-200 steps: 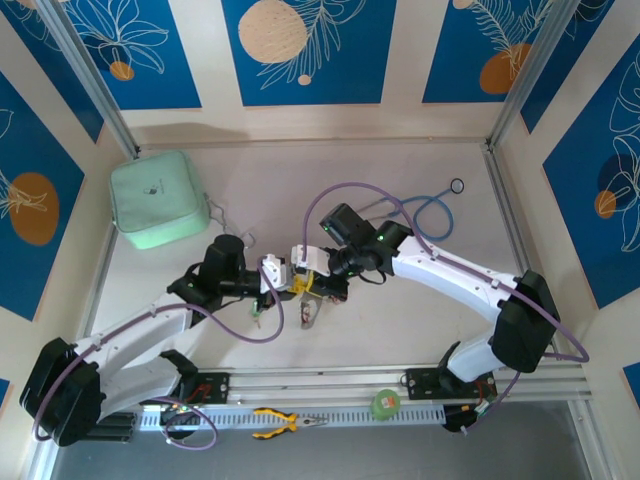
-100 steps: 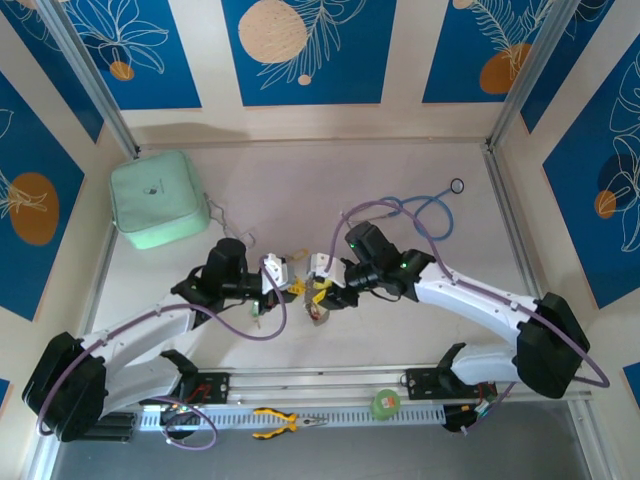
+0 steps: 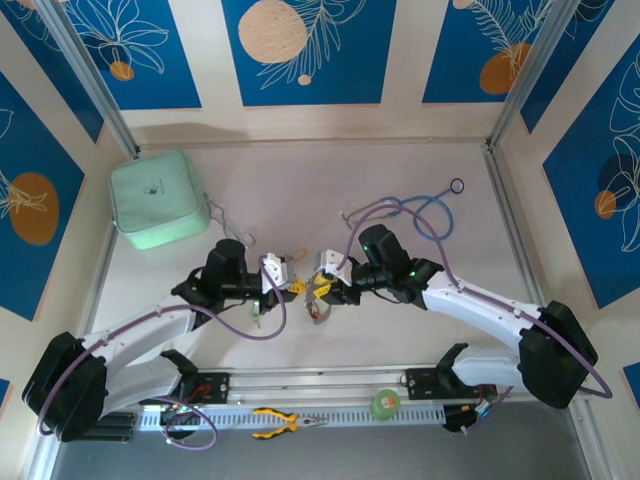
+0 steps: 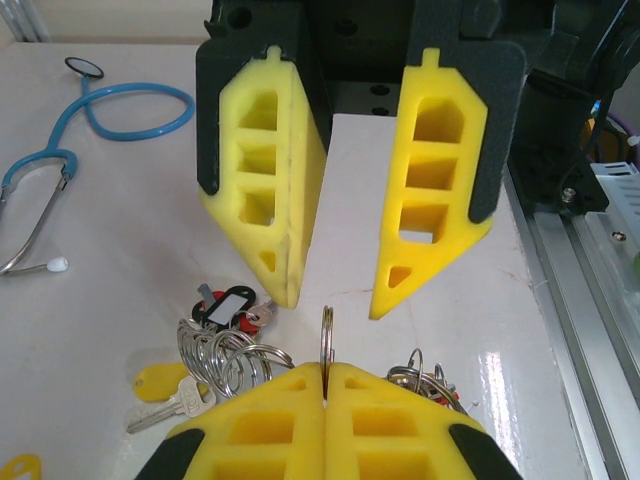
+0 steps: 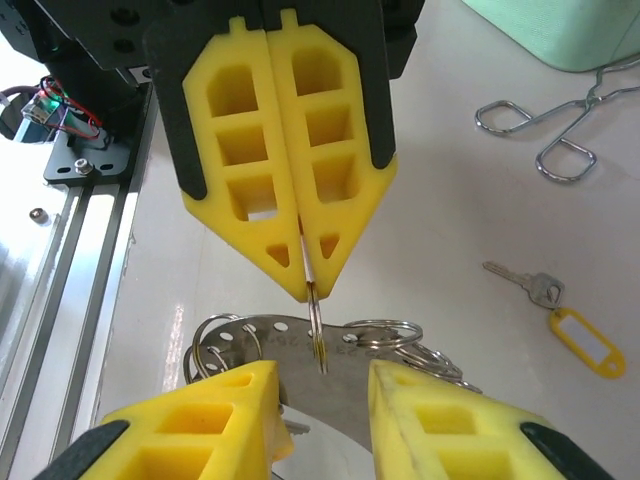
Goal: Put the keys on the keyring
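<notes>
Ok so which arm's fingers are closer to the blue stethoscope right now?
Right. The right fingers sit mid-table, nearer the bases and left of the stethoscope; the left fingers face them from farther left, shut on a metal ring.

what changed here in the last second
The right gripper opened and drew back to the right, away from the left gripper. The left gripper stayed shut on a small metal ring. The stethoscope and green pouch did not move.
</notes>
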{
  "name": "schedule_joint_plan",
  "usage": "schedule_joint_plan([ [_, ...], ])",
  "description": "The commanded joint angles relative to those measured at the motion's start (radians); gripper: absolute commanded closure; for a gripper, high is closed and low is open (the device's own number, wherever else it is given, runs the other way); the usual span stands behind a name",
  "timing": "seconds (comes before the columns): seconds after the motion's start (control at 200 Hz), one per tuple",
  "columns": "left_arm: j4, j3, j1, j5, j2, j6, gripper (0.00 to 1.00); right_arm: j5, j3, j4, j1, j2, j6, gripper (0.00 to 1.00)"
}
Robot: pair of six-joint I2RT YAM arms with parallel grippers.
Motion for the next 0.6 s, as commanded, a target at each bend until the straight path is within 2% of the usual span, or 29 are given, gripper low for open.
schedule_joint_plan([
  [0.0,0.04,-0.01,0.002,0.012,-0.006,-0.014,1.0,-0.035,0.013,0.035,0.01,0.025,0.018,0.72],
  [0.205,0.04,-0.012,0.002,0.014,-0.006,-0.016,1.0,-0.039,0.02,0.038,0.017,0.041,0.019,0.88],
  [0.465,0.042,-0.012,0.001,0.011,-0.004,-0.009,1.0,-0.071,0.026,0.043,0.018,0.043,0.033,0.87],
  [0.495,0.042,-0.012,0.002,0.012,-0.004,-0.01,1.0,-0.071,0.027,0.043,0.017,0.045,0.035,0.89],
  [0.57,0.033,-0.008,0.001,0.014,-0.007,-0.008,1.0,-0.068,0.038,0.031,0.017,0.048,0.031,1.0],
  [0.595,0.025,-0.004,0.001,0.013,-0.009,-0.006,1.0,-0.063,0.046,0.014,0.017,0.05,0.023,1.0],
])
